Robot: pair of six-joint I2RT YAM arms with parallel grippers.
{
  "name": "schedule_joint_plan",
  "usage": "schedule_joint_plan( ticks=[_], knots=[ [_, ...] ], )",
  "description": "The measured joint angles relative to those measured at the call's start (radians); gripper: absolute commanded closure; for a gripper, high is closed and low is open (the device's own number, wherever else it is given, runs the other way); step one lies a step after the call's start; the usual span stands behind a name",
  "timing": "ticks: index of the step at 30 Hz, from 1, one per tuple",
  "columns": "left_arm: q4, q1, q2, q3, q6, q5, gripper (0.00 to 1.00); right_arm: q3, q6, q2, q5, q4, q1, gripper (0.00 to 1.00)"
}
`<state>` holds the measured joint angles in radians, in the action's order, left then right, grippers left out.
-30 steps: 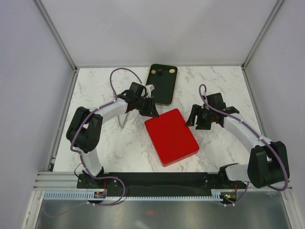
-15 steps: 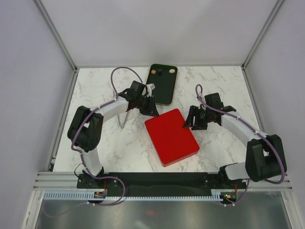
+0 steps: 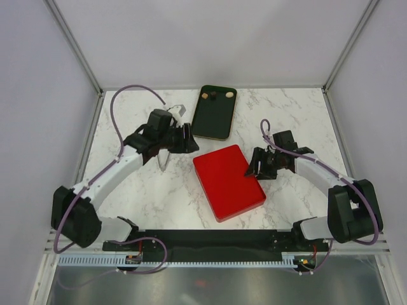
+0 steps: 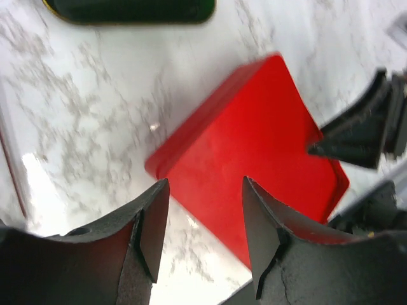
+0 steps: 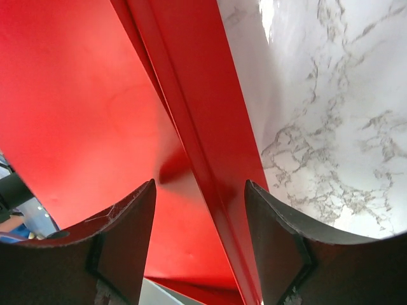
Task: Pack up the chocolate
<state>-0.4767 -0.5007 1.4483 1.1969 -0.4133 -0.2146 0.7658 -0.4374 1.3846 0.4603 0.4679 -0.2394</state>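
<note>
We are looking at a white, grey-veined marble table (image 3: 299,114), flat and glossy. On it, one red box (image 3: 229,182) is lying closed: a smooth, shiny rectangle with rounded corners and a raised lid edge. One dark tray (image 3: 216,121) with rounded corners and a thin yellowish rim is sitting flat, beyond the left fingertips and off to their side.

The left gripper (image 4: 205,184) is hanging above bare marble just short of the box. Its matte black fingers (image 4: 146,235) are standing well apart and holding nothing, with the box lying ahead of their tips.

The right gripper (image 5: 198,184) is sitting at the opposite edge of the box. Its fingers (image 5: 127,235) are spread, one over the lid and one over the marble. The lid's rim is running between them with a gap on each side, so nothing is being pinched.

We are counting three pieces of the chocolate (image 3: 205,96) in a row at the tray's far end, well beyond both sets of fingertips. Two are looking tan and one dark. They are too tiny for us to tell shape or texture.
</note>
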Motion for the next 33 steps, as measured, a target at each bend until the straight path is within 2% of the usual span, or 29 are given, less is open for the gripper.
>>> schedule_joint_plan(
  ticks=[4, 7, 9, 15, 24, 30, 33],
  knots=[
    [0.097, -0.008, -0.219, -0.305, -0.058, -0.084, 0.45, -0.04, -0.013, -0.029, 0.015, -0.013, 0.0, 0.34],
    [0.196, -0.021, -0.266, -0.51, -0.138, -0.163, 0.45, -0.076, -0.043, -0.066, 0.025, -0.048, 0.001, 0.34],
    [0.226, -0.032, -0.263, -0.583, -0.179, -0.191, 0.45, -0.092, -0.063, -0.085, 0.031, -0.066, 0.001, 0.34],
    [0.333, -0.039, -0.249, -0.594, -0.223, -0.232, 0.45, -0.097, -0.1, -0.109, 0.044, -0.101, 0.001, 0.33],
    [0.404, -0.039, -0.13, -0.59, -0.241, -0.234, 0.49, -0.104, -0.156, -0.114, 0.063, -0.149, 0.001, 0.35],
    [0.425, -0.039, -0.092, -0.583, -0.253, -0.242, 0.58, -0.138, -0.223, -0.142, 0.076, -0.224, -0.001, 0.36],
    [0.427, -0.037, -0.064, -0.561, -0.256, -0.254, 0.6, -0.139, -0.237, -0.142, 0.074, -0.239, -0.001, 0.36]
  ],
)
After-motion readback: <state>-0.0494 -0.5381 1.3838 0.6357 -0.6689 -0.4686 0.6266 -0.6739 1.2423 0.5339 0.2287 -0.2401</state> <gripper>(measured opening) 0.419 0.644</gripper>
